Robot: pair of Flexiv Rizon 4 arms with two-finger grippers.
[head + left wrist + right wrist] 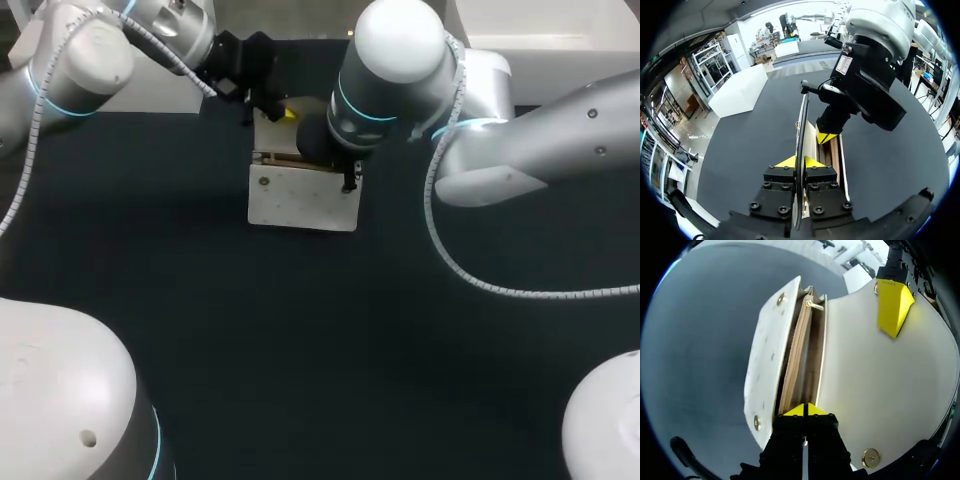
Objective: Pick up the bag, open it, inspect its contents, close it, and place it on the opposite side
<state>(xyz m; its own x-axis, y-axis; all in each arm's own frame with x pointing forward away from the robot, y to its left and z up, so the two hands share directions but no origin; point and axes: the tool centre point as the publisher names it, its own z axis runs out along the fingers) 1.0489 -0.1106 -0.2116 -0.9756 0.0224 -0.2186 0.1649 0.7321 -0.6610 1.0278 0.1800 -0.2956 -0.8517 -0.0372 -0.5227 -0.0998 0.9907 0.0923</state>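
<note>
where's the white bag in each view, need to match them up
Head view: bag at the table's far middle, between both arms.
Left wrist view: its flap edge-on, clamped by the left gripper.
Right wrist view: ahead of the right gripper, open.
Shared landmark: the left gripper's yellow fingertip on the flap.

The desk [200,300] is big, flat and dark, almost black. One white bag [300,195] sits on it, near the far side and about halfway between left and right. The bag's top is open.
</note>
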